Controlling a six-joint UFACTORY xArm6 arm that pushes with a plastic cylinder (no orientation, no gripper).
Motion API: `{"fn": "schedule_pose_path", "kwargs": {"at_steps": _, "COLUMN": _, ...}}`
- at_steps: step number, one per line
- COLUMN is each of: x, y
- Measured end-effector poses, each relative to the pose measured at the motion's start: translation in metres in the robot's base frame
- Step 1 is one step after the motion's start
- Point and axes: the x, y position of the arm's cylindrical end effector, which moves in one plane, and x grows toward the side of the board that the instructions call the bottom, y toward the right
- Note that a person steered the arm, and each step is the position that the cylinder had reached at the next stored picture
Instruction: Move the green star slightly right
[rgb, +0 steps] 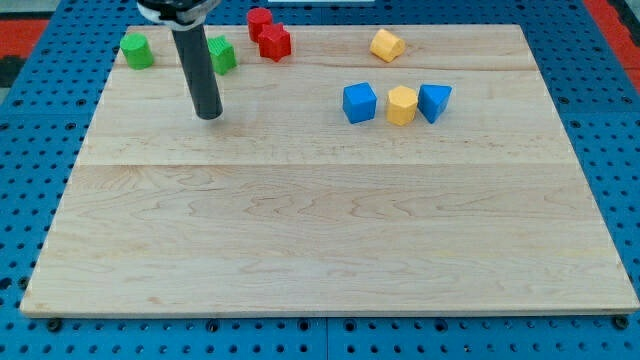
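Note:
The green star (222, 55) lies near the board's top left, partly hidden behind my dark rod. My tip (209, 113) moves low over the board just below and slightly left of the star, not touching it. A green round block (137, 50) sits further left near the top left corner.
Two red blocks (269, 34) touch each other at the view's top, right of the star. A yellow block (387, 45) lies at the top right of centre. A blue cube (359, 102), a yellow block (402, 105) and a blue triangular block (434, 102) form a row.

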Motion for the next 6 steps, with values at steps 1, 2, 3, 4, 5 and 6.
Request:
{"fn": "schedule_pose_path", "kwargs": {"at_steps": 1, "x": -0.024, "y": -0.043}}
{"fn": "schedule_pose_path", "kwargs": {"at_steps": 2, "x": -0.068, "y": -0.048}}
{"fn": "schedule_pose_path", "kwargs": {"at_steps": 3, "x": -0.135, "y": -0.026}}
{"fn": "schedule_pose_path", "kwargs": {"at_steps": 4, "x": -0.176, "y": -0.025}}
{"fn": "schedule_pose_path", "kwargs": {"at_steps": 5, "x": -0.177, "y": 0.027}}
{"fn": "schedule_pose_path", "kwargs": {"at_steps": 6, "x": -0.135, "y": 0.153}}
